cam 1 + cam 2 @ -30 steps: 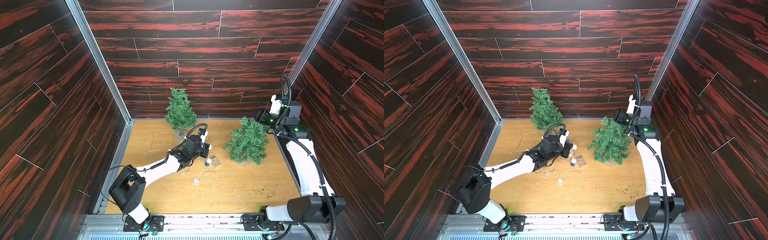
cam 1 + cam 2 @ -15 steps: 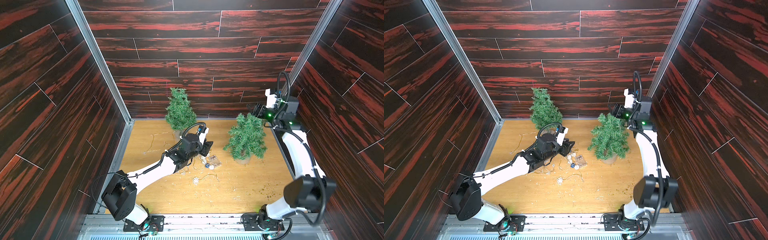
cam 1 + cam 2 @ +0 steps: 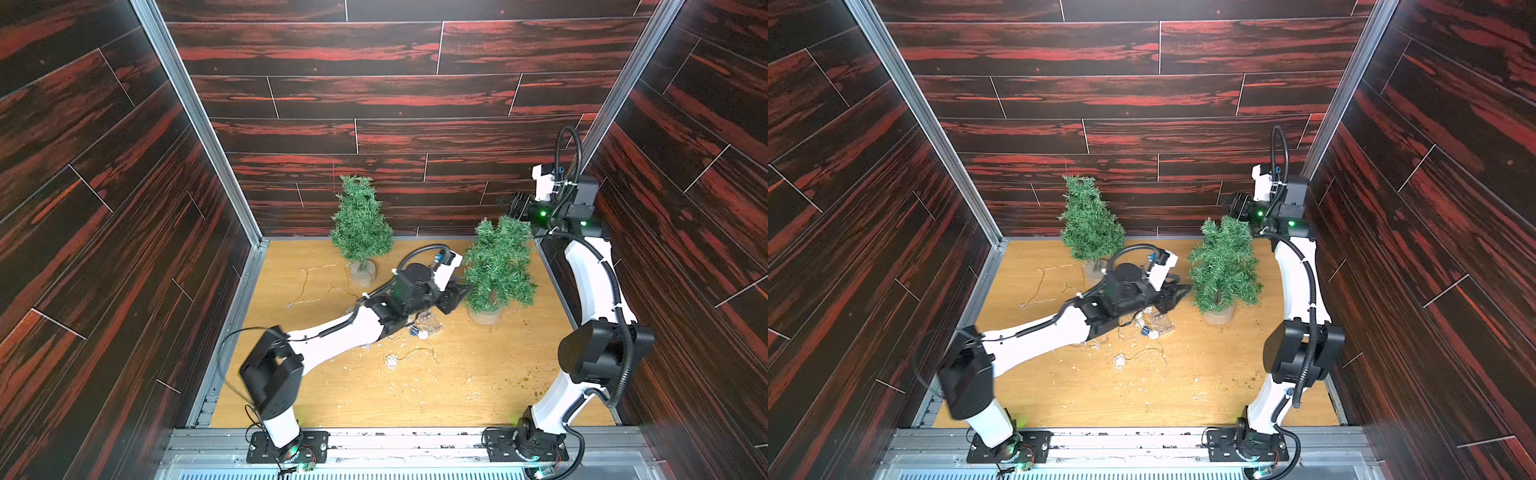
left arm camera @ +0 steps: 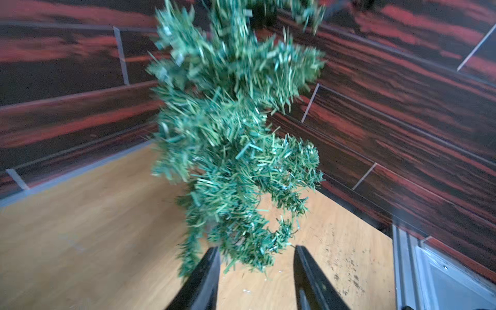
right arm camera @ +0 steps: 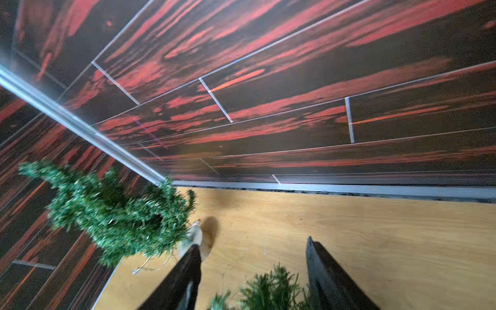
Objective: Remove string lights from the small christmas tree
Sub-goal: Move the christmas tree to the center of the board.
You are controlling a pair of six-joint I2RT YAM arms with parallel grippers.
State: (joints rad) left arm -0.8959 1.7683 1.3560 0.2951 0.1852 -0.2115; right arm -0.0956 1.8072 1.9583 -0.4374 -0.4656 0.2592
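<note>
On the pale wooden desk (image 3: 365, 399), littered with pale scraps and green needles, a small whitish clump of wire (image 3: 390, 360) lies nearest. Beyond it the string lights (image 3: 417, 330), a tangle of pale wire with blue and white balls, sit beside a clear plastic battery box (image 3: 432, 322), partly under the left arm. The left pincer (image 3: 457, 293), jaws parted and empty, points at the lower branches of the right-hand green tinsel tree (image 3: 498, 266). Farther left, a thin pale wire strand (image 3: 316, 286) trails beside a second green tree (image 3: 360, 226). The right pincer (image 3: 513, 205) hovers open and empty just above the right-hand tree's top. Dark red-streaked plank walls (image 3: 374, 104) enclose everything.
</note>
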